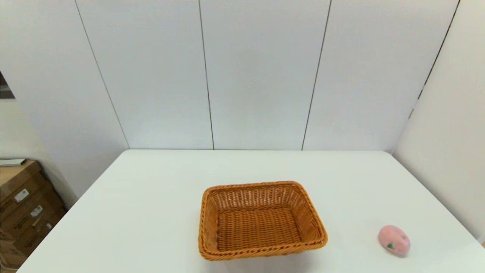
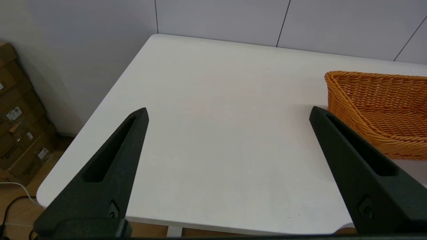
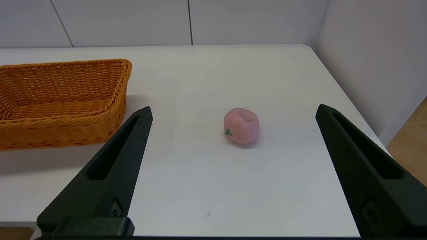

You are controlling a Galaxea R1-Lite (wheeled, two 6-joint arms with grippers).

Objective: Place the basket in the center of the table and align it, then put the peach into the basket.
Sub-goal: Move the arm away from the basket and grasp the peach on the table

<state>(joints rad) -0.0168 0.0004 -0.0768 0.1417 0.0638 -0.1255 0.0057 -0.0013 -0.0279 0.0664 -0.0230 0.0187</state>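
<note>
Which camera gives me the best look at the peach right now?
The right wrist view: the peach lies unobstructed on the table, framed by the open right gripper, leaf mark visible. The head view shows it smaller, to the right of the basket. The left wrist view doesn't show it.

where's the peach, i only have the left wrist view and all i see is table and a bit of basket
Observer: The peach lies on the table, off to the right of the basket and apart from it.
Operator: anything in the basket yet
Observer: No, the head view shows the whole basket floor bare.
Operator: is the right gripper near the peach
Observer: The right gripper is open and empty, and the peach sits on the table between its fingers in the right wrist view, farther out than the tips.
Operator: and my left one
Observer: The left gripper is open and empty too; neither arm shows in the head view.
</note>
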